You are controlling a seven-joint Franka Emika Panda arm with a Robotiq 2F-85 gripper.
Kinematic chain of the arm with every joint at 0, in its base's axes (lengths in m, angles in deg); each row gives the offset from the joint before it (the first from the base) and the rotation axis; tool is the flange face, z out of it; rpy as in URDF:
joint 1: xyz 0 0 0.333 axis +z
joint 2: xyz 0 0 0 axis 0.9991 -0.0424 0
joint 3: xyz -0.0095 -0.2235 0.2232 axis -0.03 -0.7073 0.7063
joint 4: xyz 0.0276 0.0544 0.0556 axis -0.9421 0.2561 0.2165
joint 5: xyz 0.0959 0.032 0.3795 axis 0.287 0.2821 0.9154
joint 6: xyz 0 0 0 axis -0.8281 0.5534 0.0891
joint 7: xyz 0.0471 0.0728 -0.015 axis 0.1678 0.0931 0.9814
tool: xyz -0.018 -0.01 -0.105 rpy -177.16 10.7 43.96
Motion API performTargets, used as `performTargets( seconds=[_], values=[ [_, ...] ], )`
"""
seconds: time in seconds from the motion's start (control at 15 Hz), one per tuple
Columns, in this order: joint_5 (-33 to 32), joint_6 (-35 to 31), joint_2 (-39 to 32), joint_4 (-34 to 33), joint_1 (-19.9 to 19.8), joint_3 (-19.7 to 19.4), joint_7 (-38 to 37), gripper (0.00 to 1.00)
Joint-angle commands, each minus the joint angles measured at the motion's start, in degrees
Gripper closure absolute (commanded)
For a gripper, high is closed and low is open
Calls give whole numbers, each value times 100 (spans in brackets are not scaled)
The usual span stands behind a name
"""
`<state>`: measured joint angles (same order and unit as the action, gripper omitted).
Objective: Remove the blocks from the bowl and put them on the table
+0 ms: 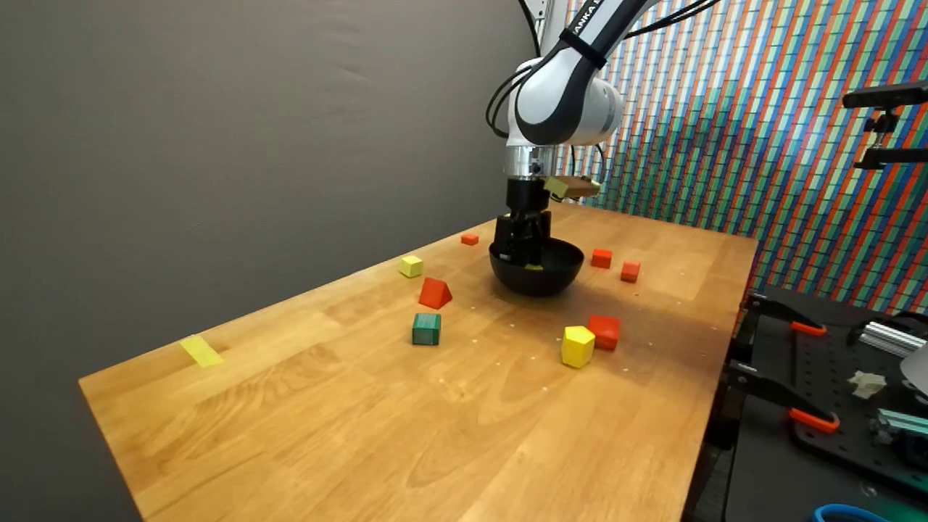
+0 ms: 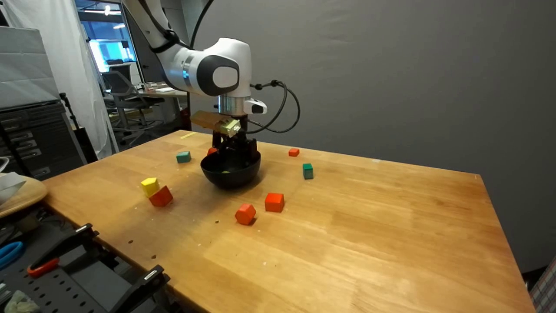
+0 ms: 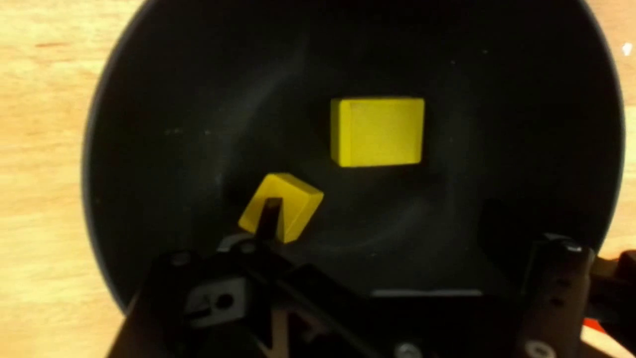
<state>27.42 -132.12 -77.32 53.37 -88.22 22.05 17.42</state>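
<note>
Light wood-grain counter: presumed unloading surface.
Round glossy black bowl: on counter.
Angular yellow block: in bowl, awaiting removal.
Rectangular yellow block: likewise, set apart.
Black fingers: spread wide, empty; one overlaps angular block, contact unclear; presumably placed for pickup.

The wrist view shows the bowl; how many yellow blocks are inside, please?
2: one block upper middle, another block lower and further left, partly covered; more may be hidden.

Gripper inside the black bowl
Around it on the wooden table — red blocks, green blocks, a yellow block.
</note>
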Motion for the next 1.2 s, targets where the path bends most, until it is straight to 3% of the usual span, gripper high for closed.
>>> performTargets(
  seconds=[0.0, 0.27, 0.53, 0.73, 0.8, 0.93, 1.13],
  values=[
    [-329, -44, 112, -50, 161, -216, -239, 0],
    [-442, -80, 346, 210, 190, -315, -462, 0],
    [-339, -61, 149, 138, 139, -220, -433, 2],
    [-341, 5, -98, 8, 123, -207, -378, 17],
    [-327, 37, -165, -27, 105, -198, -359, 34],
    [-339, 27, -230, -26, 102, -212, -362, 41],
    [-350, -19, -129, 46, 113, -246, -406, 66]
  ],
)
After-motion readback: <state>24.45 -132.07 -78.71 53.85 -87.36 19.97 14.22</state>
